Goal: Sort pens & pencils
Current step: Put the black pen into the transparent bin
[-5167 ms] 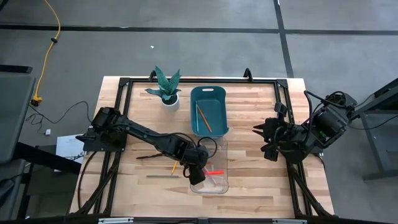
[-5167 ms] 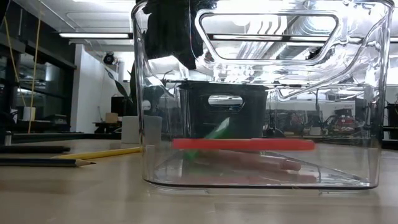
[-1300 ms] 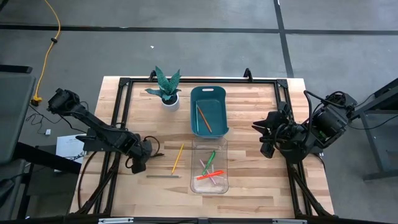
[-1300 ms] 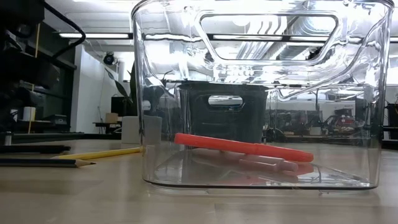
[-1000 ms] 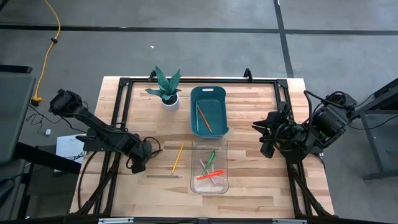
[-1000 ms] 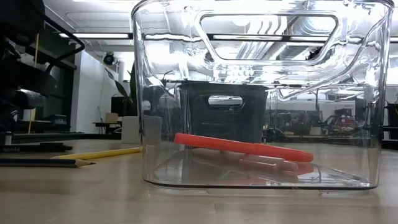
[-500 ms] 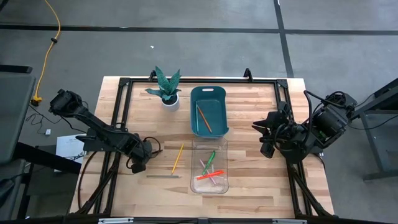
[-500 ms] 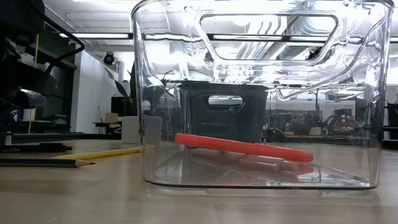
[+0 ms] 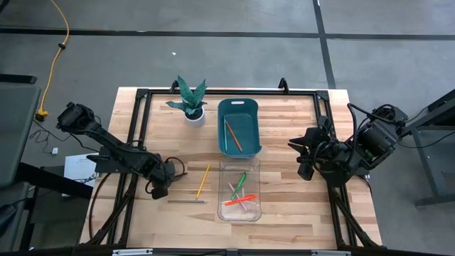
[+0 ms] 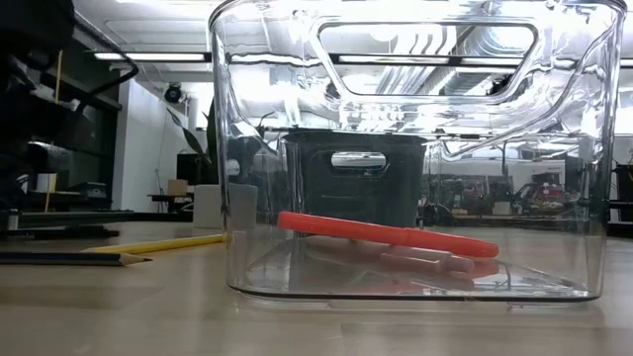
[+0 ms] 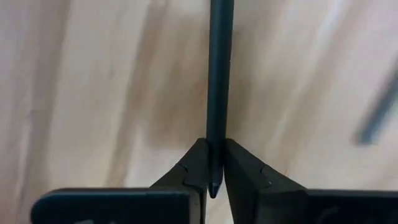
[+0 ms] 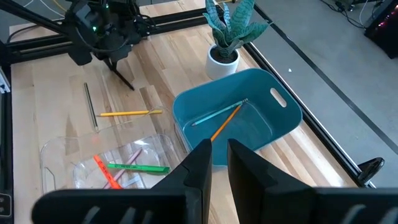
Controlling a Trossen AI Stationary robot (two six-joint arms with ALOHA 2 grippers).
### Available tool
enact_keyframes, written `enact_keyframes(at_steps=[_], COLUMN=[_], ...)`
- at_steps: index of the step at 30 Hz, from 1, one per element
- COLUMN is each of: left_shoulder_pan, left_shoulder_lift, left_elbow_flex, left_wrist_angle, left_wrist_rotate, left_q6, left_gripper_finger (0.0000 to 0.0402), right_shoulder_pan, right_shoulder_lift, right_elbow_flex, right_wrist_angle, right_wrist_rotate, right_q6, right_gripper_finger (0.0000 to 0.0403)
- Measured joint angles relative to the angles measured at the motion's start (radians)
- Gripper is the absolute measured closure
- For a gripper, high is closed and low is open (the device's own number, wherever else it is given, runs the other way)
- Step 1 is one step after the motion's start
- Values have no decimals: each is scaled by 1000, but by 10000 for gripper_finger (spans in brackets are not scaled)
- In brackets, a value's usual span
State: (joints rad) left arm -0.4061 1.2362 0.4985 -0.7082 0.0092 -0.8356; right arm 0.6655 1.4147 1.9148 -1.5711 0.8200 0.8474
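A black pen lies on the wood table at the left, and my left gripper points down, shut on it. The right wrist view shows this gripper from across the table, with the pen beneath it. A yellow pencil and a grey-brown pencil lie flat between that gripper and the clear bin. The bin holds red, green and pink pens. An orange pencil and a light blue pencil lie in the teal bin. My right gripper hovers high at the right, shut, holding nothing. My left gripper pinches the black pen close to its pointed end between its two fingers. The fingers come from above, pointing down, one on each side of the pen and lying across it. The pen lies flat on the table and runs away from the fingers.
A potted plant stands at the far left of the teal bin. A black metal frame runs along the table's edges. Bare wood lies between the left gripper and the clear bin, apart from the two loose pencils.
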Motion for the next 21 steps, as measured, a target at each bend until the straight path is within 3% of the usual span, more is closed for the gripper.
enact_keyframes(at_steps=[13,21], left_shoulder_pan=[0,0], left_shoulder_lift=[-2,-2], left_elbow_flex=[57,160], left_wrist_angle=[71,83], left_wrist_rotate=[-36,-69], left_q6=[5,40], left_gripper_finger=[376,372], right_shoulder_pan=[0,0], right_shoulder_lift=[0,0], right_elbow_flex=[0,0], right_wrist_angle=[0,0], right_wrist_rotate=[0,0], right_q6=[-11,-18], right_gripper_finger=[362,362])
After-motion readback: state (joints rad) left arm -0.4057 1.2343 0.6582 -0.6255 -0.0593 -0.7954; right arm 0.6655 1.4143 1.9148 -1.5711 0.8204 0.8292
